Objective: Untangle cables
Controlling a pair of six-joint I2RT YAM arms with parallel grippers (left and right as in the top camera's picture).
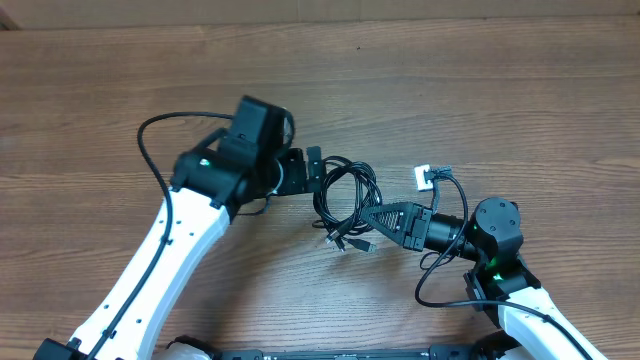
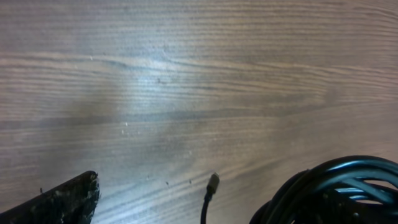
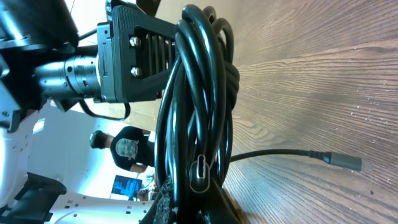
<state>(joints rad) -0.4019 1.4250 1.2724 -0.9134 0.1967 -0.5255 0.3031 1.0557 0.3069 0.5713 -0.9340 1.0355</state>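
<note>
The left gripper (image 1: 312,168) has its jaws apart (one finger (image 2: 62,202) sits far out at the edge of its wrist view) and holds nothing. Its tips are just beside the left edge of the cables (image 1: 345,198). These hang as a bundle of black loops above the wooden table (image 1: 480,80), between the two arms, with loose plug ends (image 1: 338,242) trailing below. The right gripper (image 1: 378,214) is clamped on the bundle's right side.

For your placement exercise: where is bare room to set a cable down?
Bare: the table beyond both arms, and the near patch between them. Crowded: the middle, where the cables hang between left gripper and right gripper.
</note>
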